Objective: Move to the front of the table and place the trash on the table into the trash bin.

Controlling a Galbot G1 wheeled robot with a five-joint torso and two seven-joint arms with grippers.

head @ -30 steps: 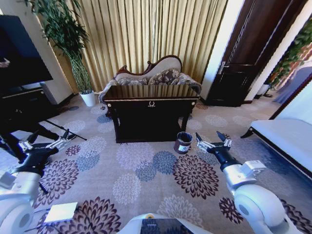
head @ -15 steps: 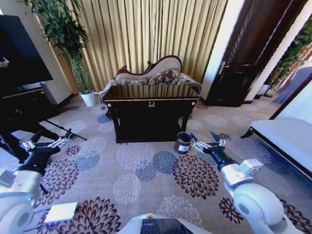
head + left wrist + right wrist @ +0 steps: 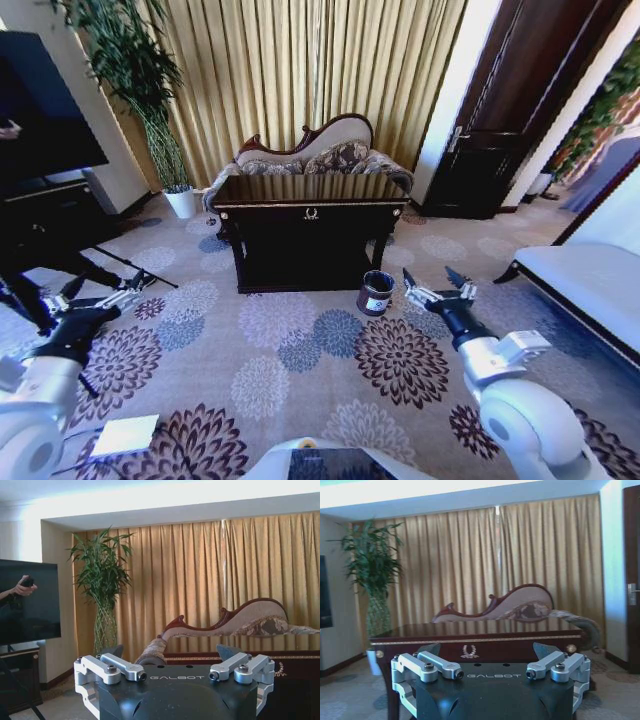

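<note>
Both arms stretched forward and low, white forearms rising from the bottom corners of the head view. Left gripper [image 3: 97, 291] out to the left, fingers spread apart. Right gripper [image 3: 438, 284] out to the right, fingers likewise parted. In each wrist view, both fingers [image 3: 116, 652] [image 3: 431, 648] angled wide.

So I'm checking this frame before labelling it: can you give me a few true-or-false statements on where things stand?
1. The glossy black table with gold trim stands ahead of the robot, beyond open carpet. True.
2. The small dark round trash bin sits on the table. False: it stands on the carpet by the table's front right corner.
3. The right end effector grips the bin. False: it is open and empty.
4. The left end effector is open. True.
</note>
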